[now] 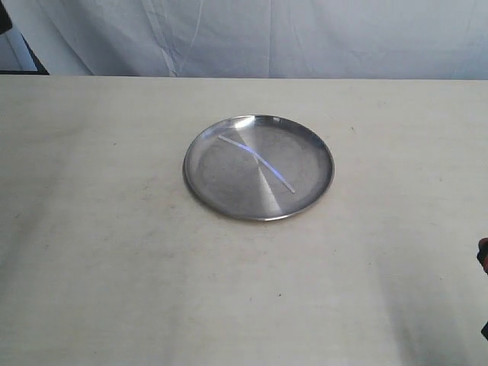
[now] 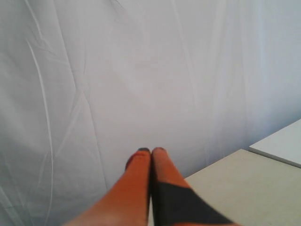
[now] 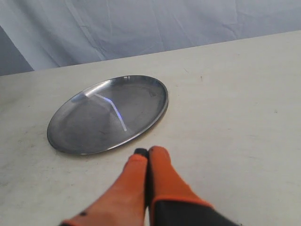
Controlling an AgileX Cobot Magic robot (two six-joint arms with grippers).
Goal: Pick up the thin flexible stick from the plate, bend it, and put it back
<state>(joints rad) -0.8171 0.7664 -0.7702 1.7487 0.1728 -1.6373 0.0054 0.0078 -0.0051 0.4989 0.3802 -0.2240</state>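
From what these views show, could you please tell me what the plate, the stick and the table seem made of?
The plate looks like metal, probably steel: silver, brushed, with bright reflections. The stick seems thin plastic: whitish, translucent, slightly curved. The table has a matte cream top, perhaps laminate or painted wood; I cannot tell which.

Thin whitish stick (image 1: 256,163), slightly curved, lying diagonally across round shiny silver plate (image 1: 202,179) on table
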